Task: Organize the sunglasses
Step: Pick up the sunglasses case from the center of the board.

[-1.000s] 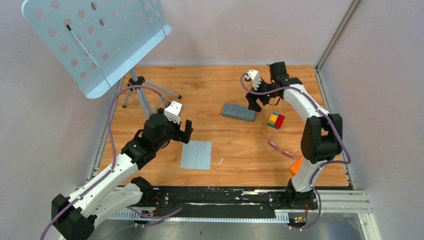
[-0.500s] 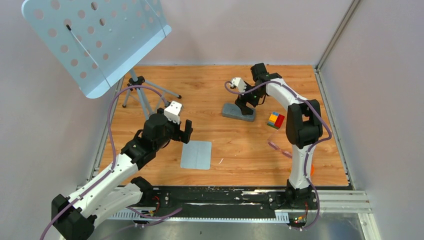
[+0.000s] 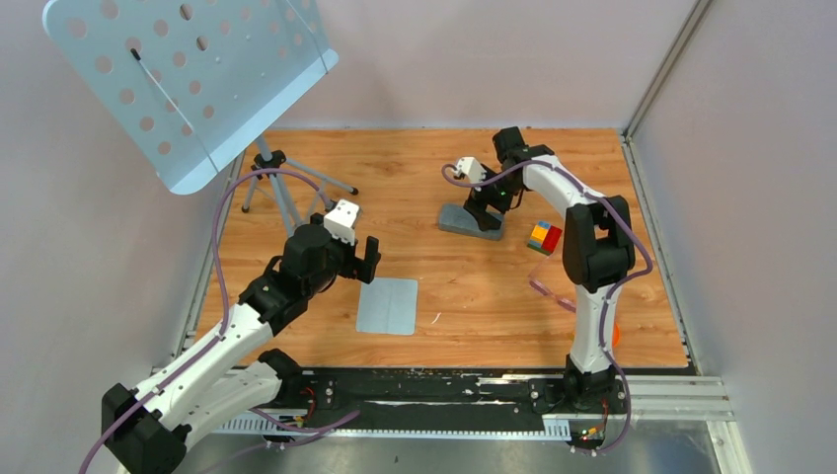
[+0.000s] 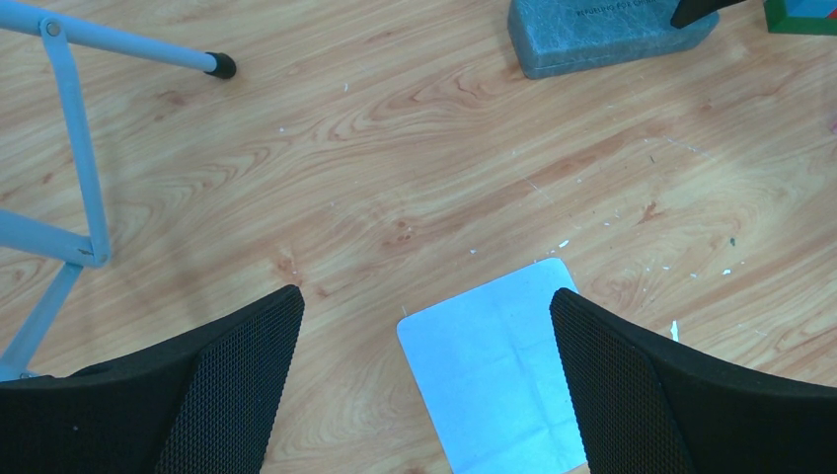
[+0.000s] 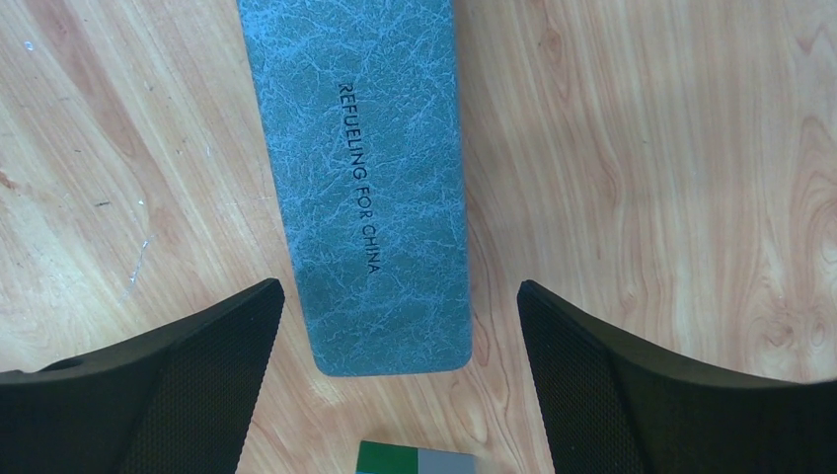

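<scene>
Sunglasses (image 3: 549, 292) lie on the table (image 3: 474, 296), well apart from your right claw (image 5: 395, 286), back near that arm's base, and nothing holds them. The right claw stands wide just above the closed grey case (image 5: 365, 148), one finger on each side; probably it means to take the case first. On the lid you can read "REFUELING FOR CHINA". Your left claw (image 4: 424, 296), also wide, hangs empty over the cloth (image 4: 494, 365).

White arm links (image 3: 212, 355), black joints (image 3: 314, 255), looping purple cables (image 3: 219, 267), black mesh-textured jaws.
</scene>
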{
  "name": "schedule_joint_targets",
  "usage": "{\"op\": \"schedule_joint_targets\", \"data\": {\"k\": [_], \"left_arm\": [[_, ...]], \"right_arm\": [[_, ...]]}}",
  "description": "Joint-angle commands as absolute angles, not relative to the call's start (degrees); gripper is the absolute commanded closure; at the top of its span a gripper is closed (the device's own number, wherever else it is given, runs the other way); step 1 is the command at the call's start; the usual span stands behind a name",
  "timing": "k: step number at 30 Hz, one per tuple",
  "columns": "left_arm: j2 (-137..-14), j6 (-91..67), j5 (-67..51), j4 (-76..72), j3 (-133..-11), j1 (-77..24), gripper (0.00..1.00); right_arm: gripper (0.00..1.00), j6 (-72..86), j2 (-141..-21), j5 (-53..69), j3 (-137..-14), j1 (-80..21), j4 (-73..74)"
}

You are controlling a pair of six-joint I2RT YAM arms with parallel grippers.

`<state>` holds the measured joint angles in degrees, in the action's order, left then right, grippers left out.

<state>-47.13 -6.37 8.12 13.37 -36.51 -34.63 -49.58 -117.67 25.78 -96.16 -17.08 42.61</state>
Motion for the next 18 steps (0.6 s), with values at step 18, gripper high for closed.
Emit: {"op": "schedule_joint_targets", "data": {"k": [18], "left_arm": [[-47.1, -6.0, 8.2, 12.9, -36.5, -34.6, 0.0]], "right_arm": [[0.12, -50.1, -124.5, 23.9, -102.2, -19.0, 47.8]]}}
